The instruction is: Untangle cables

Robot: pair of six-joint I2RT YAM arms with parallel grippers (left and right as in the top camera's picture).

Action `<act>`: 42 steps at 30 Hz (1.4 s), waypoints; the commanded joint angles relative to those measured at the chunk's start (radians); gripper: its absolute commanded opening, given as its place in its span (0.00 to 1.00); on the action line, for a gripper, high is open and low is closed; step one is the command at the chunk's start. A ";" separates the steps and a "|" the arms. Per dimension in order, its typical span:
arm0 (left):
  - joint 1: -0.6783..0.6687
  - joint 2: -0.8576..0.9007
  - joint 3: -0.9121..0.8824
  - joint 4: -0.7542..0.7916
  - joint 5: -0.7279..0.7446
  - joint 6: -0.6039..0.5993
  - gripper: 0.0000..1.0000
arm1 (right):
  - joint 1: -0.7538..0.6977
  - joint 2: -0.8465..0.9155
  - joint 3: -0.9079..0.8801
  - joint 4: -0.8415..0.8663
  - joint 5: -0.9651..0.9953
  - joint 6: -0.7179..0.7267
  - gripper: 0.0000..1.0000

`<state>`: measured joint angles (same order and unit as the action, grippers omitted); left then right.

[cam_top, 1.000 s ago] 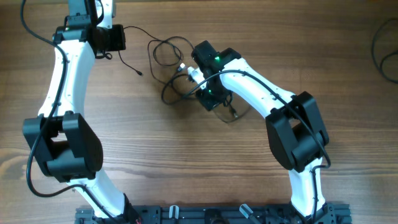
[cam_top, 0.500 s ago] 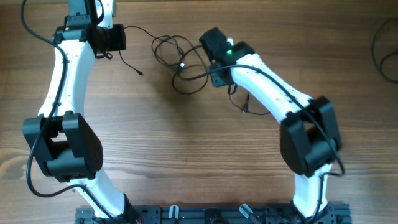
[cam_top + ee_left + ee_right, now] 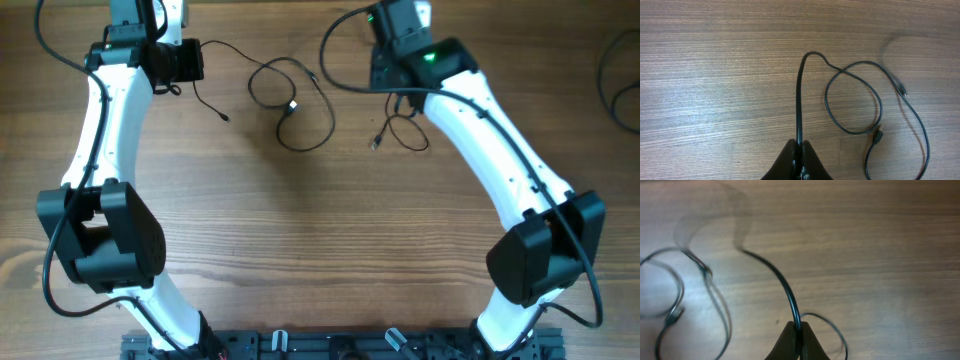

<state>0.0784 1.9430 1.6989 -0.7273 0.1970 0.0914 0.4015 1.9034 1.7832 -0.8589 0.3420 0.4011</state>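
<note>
Both grippers are pinched fully closed on thin black wire. The left gripper [image 3: 800,149] clamps a strand of the cables [image 3: 798,100] that runs straight out from its tips, and the right gripper [image 3: 799,329] clamps another strand that curves away across the wood. Seen from overhead, the cables lie in loose loops along the far side of the table [image 3: 300,230], between the two grippers, with one plug [image 3: 290,107] near the middle loop and a smaller loop under the right forearm. The main risk, as I judge it, is that the left cable crosses over itself, so pulling it further could tighten a crossing into a knot rather than free it. A plug could also catch inside a loop, or the slippery wire could slide out of so narrow a pinch. Motion blur in the right wrist view hides some strands, so where they cross cannot be read there. Both grippers sit close to the far edge of the overhead view, leaving little room that way. The broad bare wood toward the robot's base offers far more space for pulling.
</note>
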 commanded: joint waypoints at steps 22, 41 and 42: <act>-0.005 -0.020 -0.003 -0.007 0.096 0.008 0.14 | -0.082 -0.022 0.023 -0.027 -0.135 -0.005 0.04; -0.169 -0.020 -0.003 -0.010 0.179 0.009 0.71 | -0.051 -0.022 0.023 0.012 -0.099 -0.008 0.04; -0.176 -0.020 -0.003 -0.011 0.176 0.009 0.72 | -0.051 -0.023 0.023 0.012 -0.085 -0.008 0.04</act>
<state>-0.0647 1.9430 1.6989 -0.7372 0.3565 0.0933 0.3492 1.9034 1.7832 -0.8509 0.2180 0.3992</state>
